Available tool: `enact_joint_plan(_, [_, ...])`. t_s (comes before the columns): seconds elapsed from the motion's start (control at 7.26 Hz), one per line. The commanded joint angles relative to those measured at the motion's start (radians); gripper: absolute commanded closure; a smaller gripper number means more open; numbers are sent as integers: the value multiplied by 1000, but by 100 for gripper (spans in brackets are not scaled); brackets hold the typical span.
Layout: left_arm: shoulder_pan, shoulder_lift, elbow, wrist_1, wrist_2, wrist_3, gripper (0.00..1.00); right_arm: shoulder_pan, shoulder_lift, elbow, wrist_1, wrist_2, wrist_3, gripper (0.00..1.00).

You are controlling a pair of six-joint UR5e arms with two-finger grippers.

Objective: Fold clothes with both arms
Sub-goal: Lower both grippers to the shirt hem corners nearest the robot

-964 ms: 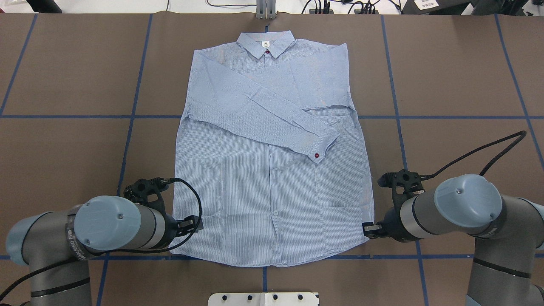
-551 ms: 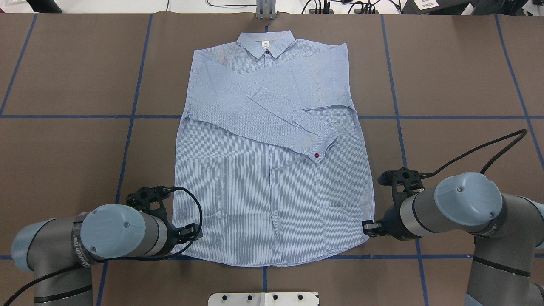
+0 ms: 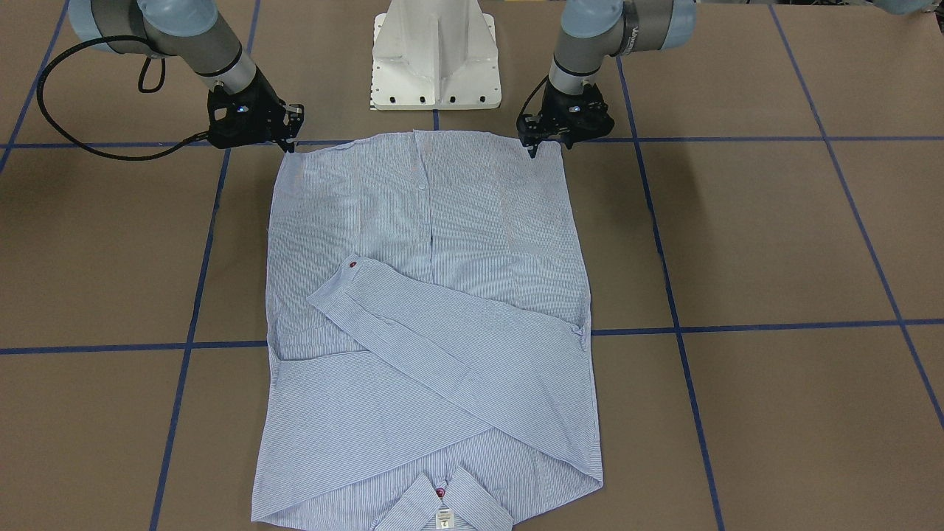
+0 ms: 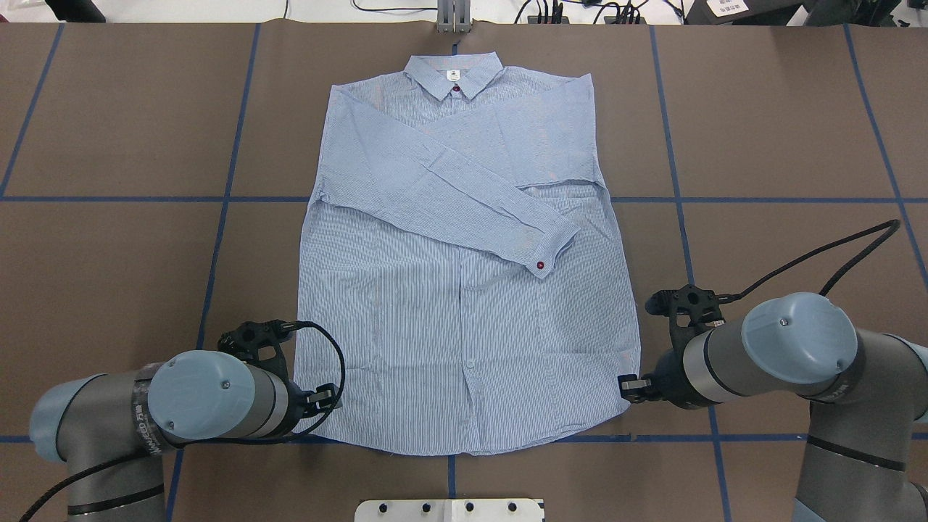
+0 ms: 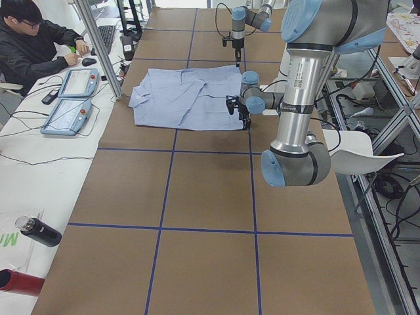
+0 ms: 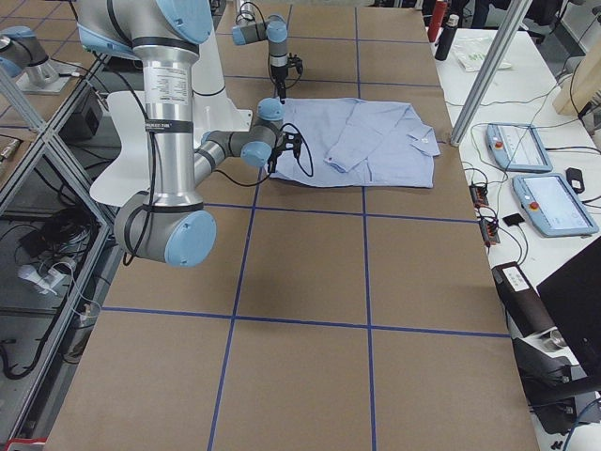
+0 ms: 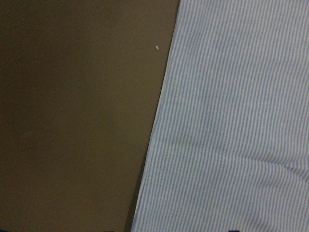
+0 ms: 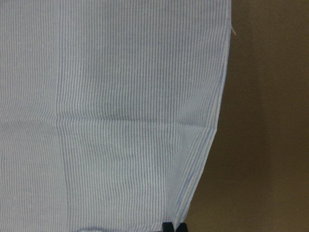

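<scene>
Pinching shirt (image 4: 464, 326) hem corner: right end effector (image 4: 628, 388), tips together on fabric. Left end effector (image 4: 328, 397) at the opposite corner, open.

Down low we go: our right arm (image 4: 768, 355) and left arm (image 4: 203, 395) both stretch forward, wrists tipped toward the shirt (image 4: 464, 304). Our right hand (image 4: 628, 388) has its fingertips (image 8: 168, 227) pinched together on the hem corner. Our left hand (image 4: 328, 397) hangs at the opposite corner, and its grip is open.
</scene>
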State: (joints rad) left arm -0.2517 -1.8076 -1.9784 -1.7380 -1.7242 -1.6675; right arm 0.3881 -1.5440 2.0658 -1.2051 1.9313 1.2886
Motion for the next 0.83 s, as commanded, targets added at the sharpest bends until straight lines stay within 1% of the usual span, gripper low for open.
enact_joint_plan(0.0, [0,1,4,0,0,0,33,2,-1,-1,-1,0,0,100])
enact_joint_plan(0.14, [-1,1,4,0,0,0,37,2,-1,-1,-1,0,0,100])
enact_joint_plan(0.55, [-1,1,1,0,0,0,42,5,-1,-1,-1,0,0,100])
enact_joint_plan(0.69, [-1,1,0,0,0,0,48,5,-1,-3,-2,0,0,100])
